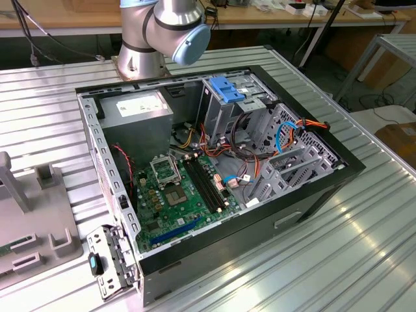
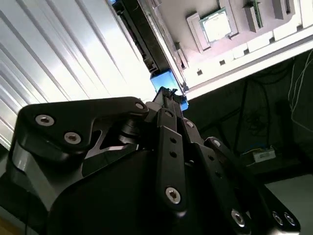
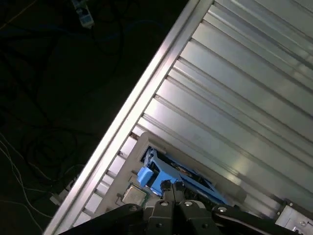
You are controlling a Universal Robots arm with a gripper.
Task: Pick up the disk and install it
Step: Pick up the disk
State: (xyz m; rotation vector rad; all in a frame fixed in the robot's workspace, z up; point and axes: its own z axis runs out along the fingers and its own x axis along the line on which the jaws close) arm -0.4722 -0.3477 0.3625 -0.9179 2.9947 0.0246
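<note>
Lying in a grey fixture (image 3: 128,169), the disk (image 3: 183,172) sits at the jaws' tips. They are closed on its blue rail.

exterior view bright, even, sharp; both wrist views: glare on ribbed table (image 2: 58,58) (image 3: 244,88), bg dark, foregrnd soft.

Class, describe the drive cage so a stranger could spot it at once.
Find the open computer case on the ribbed metal table. At its far end, on the exterior view's right of the grey power supply, stands the upright metal drive cage; only it has a bright blue plastic top.
</note>
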